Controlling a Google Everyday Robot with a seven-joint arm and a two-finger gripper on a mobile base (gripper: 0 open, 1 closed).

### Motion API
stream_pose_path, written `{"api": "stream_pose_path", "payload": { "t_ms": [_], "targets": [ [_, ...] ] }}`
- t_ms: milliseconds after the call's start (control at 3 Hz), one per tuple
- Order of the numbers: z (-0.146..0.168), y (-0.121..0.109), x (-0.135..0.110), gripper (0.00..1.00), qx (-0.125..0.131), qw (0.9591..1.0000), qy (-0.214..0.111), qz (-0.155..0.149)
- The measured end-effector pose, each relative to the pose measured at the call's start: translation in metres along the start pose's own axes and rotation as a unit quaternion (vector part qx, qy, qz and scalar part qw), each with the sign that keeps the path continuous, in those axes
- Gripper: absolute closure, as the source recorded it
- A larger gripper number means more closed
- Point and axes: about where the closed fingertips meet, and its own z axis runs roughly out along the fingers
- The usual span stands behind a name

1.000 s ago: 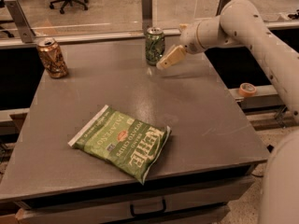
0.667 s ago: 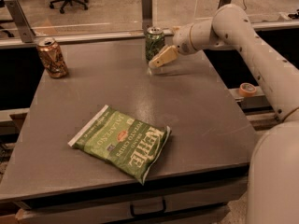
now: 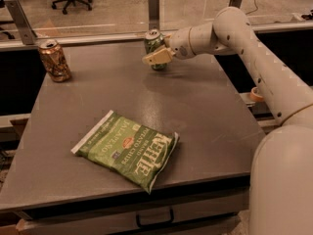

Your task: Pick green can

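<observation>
My gripper (image 3: 156, 58) sits at the green can (image 3: 153, 41), near the far edge of the table (image 3: 210, 116); I cannot tell whether my grip is closed, and an off-centre hold could topple the can.

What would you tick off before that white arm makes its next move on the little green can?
1. Gripper is at the small green drink can near the far edge of the grey table: ok.
2. Grip secure on the can: cannot tell.
3. Can roughly upright: ok.
4. Can lifted off the table: not yet.
5. Orange-brown can stands apart at far left: ok.
6. Flat green chip bag lies near the front, away from the gripper: ok.
</observation>
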Motion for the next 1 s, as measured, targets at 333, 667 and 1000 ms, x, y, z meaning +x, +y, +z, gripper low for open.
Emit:
{"api": "stream_pose_path", "payload": {
  "t_ms": [333,667,1000],
  "targets": [
    [0.003,0.028,-0.022,0.65,-0.045,0.9986,-0.026,0.004],
    [0.002,0.067,-0.058,0.88,-0.11,0.9918,-0.065,-0.002],
    [0.004,0.074,-0.061,1.0,-0.122,0.9902,-0.068,-0.002]
  ]
}}
